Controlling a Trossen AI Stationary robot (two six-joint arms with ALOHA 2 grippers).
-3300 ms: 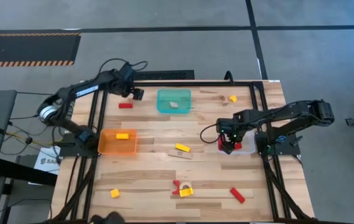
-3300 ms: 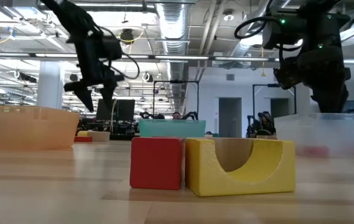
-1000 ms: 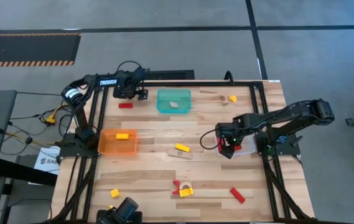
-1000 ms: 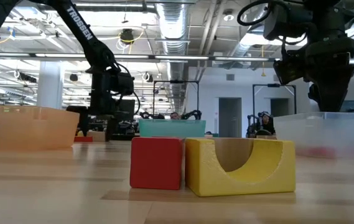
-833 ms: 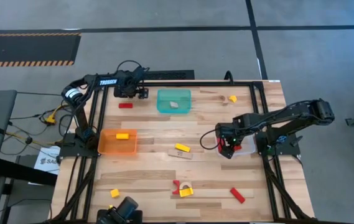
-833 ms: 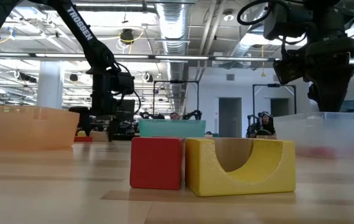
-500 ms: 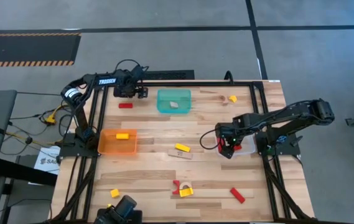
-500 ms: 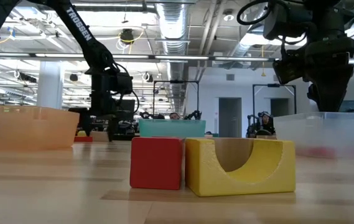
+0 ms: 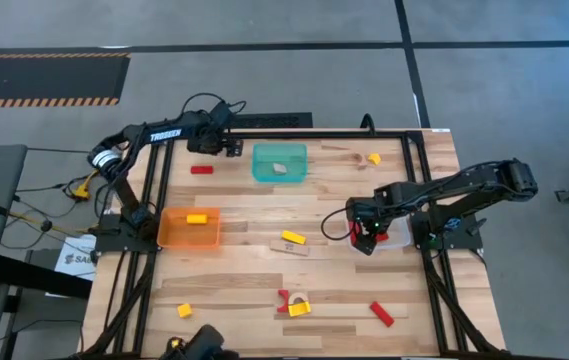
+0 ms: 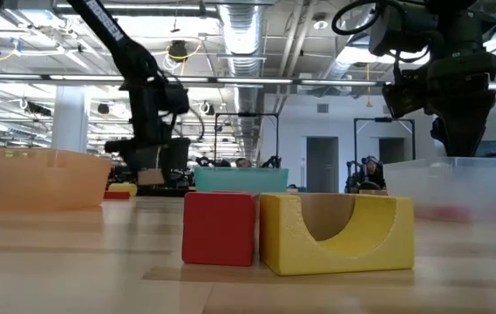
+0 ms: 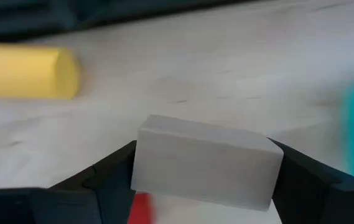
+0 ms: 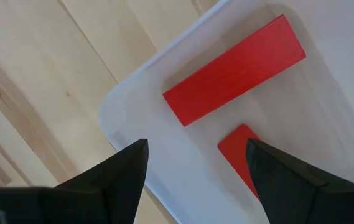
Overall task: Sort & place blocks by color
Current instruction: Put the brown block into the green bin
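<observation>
My left gripper (image 9: 222,147) is at the table's far left, beside the teal bin (image 9: 280,163), shut on a plain tan wood block (image 11: 204,162); the block also shows in the low view (image 10: 150,177). A red bar (image 9: 201,170) lies on the table near it. My right gripper (image 9: 366,238) hangs open and empty over the near left corner of the clear bin (image 9: 392,234), which holds red blocks (image 12: 234,68). The orange bin (image 9: 189,228) holds a yellow block (image 9: 197,218). My left gripper pinches the tan block between its two fingers, one finger (image 11: 111,174) on each short end (image 11: 144,163) of the block. The block lies level across the gap. In the low view it hangs clear of the table.
Loose blocks lie on the table: a yellow bar (image 9: 293,238) on a tan bar (image 9: 289,248) at the middle, a red block and a yellow arch (image 9: 294,303) near the front, a red bar (image 9: 381,314), a yellow cube (image 9: 184,311), and a yellow block (image 9: 374,158) at the far right.
My left gripper has risen from the table at the far left, lifting the tan block clear, and has shifted a little toward the teal bin. My right gripper has kept still over the clear bin.
</observation>
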